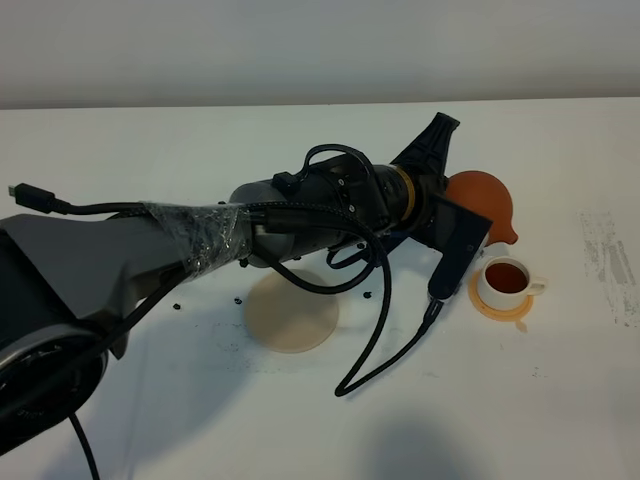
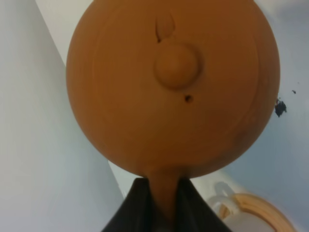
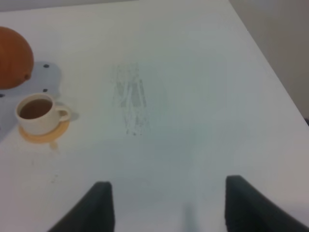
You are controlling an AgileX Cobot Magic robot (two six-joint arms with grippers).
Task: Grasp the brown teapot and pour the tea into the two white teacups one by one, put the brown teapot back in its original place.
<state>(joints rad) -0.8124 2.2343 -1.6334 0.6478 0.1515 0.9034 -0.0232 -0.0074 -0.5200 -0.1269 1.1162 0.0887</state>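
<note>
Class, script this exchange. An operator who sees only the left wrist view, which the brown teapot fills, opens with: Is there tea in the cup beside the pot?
Observer: Yes. In the exterior high view the white teacup on its coaster holds dark tea.
Operator: Is anything on the pot's mat?
Observer: No. The beige mat has nothing on it and lies left of the brown teapot.
Operator: And the right gripper?
Observer: The right gripper hangs open over the table, holding nothing.
</note>
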